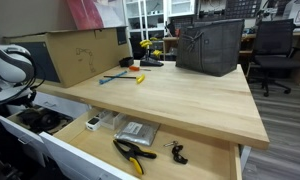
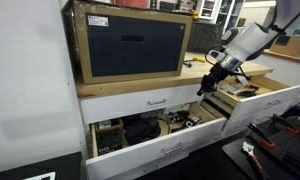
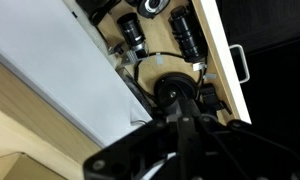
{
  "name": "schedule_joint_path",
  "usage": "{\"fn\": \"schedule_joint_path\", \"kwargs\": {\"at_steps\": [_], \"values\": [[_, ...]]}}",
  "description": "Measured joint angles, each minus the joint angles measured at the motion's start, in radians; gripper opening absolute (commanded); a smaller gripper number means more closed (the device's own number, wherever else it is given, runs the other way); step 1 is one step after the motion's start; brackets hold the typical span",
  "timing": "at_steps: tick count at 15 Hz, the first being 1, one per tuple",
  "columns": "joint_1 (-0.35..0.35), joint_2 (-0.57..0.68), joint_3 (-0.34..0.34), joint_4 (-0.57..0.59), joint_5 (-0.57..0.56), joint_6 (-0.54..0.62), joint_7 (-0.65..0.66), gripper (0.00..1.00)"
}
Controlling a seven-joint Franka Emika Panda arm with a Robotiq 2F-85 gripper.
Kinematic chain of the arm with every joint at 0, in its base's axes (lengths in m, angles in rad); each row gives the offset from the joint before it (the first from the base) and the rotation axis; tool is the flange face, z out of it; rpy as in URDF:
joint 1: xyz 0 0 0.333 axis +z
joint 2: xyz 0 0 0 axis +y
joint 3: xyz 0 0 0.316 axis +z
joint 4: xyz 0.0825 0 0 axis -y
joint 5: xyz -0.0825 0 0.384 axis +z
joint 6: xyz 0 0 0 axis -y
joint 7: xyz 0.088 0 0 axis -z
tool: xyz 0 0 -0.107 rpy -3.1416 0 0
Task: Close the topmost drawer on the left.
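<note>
Hovering beside open drawer (image 2: 190,140), gripper (image 2: 205,86) shut; off-centre push risks skewing, jamming on clutter.

White rounded arm shell (image 2: 252,38), black joint bands | matte black gripper (image 2: 204,89), glossy circular hub | fine detail blurred
</note>
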Motion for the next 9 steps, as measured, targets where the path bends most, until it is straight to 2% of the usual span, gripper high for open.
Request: {"fn": "schedule_joint_path", "kwargs": {"at_steps": [5,9], "values": [[0.116,-0.147,-0.108,-0.137,-0.029,0.0,0.138,0.0],[0.164,-0.212,-0.211,-0.193,-0.114,0.0,0.253,0.0]]}}
